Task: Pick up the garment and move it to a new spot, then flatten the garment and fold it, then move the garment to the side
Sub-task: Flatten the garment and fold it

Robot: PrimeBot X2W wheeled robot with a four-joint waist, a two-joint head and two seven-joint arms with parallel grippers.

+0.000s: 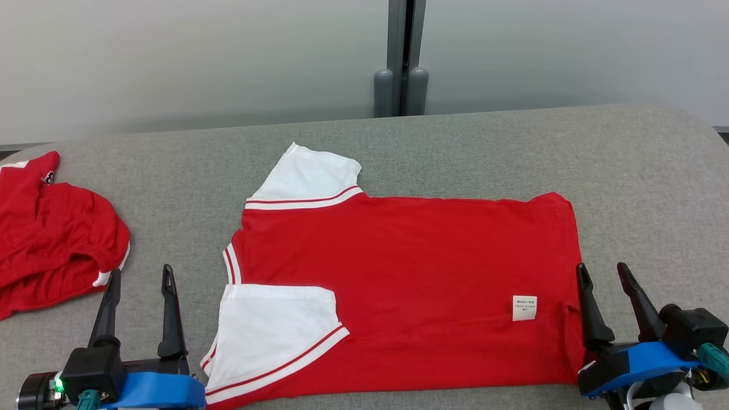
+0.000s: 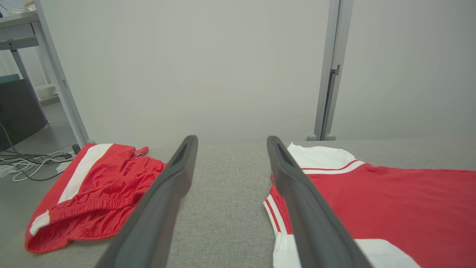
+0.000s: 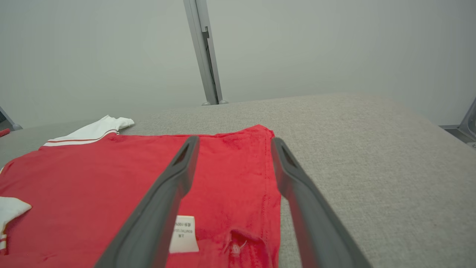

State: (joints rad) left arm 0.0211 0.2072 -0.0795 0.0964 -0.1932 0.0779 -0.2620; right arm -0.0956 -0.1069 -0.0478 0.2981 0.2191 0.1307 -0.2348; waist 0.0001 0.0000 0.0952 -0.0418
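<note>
Garment, a red T-shirt with white sleeves (image 1: 410,267), lay flat on the grey fabric counter (image 1: 626,171); left gripper (image 1: 141,270) and right gripper (image 1: 601,266) flanked its ends, jaws wide and empty, likely poised for folding.

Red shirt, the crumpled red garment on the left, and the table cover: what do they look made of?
Red shirt: matte, soft knit, probably cotton jersey; no sheen, lies limp and flat. Crumpled red garment: matte soft knit, likely cotton; no shiny highlights along its folds and gathered band. Table cover: coarse grey woven cloth, flecked weave visible, matte.
</note>
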